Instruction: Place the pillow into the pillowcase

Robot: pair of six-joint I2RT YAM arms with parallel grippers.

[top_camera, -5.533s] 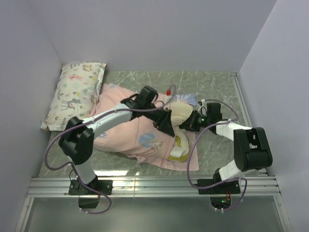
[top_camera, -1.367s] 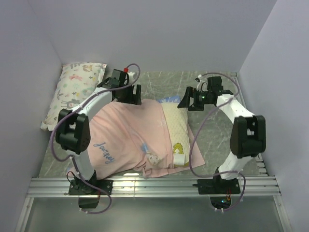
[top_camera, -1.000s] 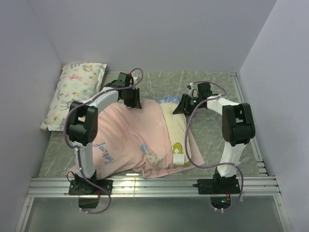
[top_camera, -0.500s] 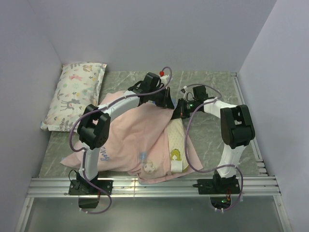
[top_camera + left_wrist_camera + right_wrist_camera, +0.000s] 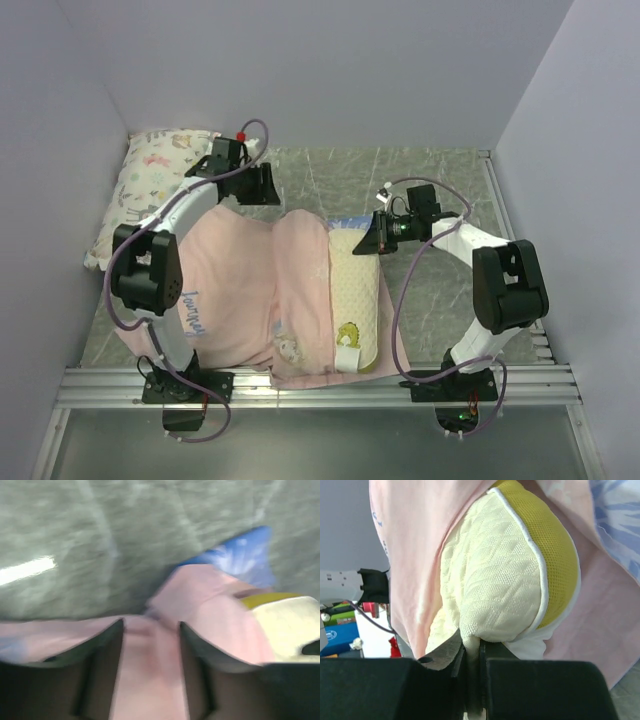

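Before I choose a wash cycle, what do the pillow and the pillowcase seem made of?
The pillow: cream textured knit cover, matte, with a yellow mesh side band; soft filling, likely foam. The pillowcase: thin, matte pink cloth, probably woven, judging by its loose folds.

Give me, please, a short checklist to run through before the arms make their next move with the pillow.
1. Right end effector gripping the pillow: ok, pinched shut on a fold of the cream cover at its far end.
2. Left end effector holding the pillowcase: not ok, it stands open, with pink fabric only showing through the gap.
3. Pillow fully inside the pillowcase: not ok, its right strip with the yellow logo lies uncovered.
4. Pillowcase mouth spread wide enough: cannot tell, folds hide it.
5. Left wrist view sharp enough to aim by: not ok, it is blurred.
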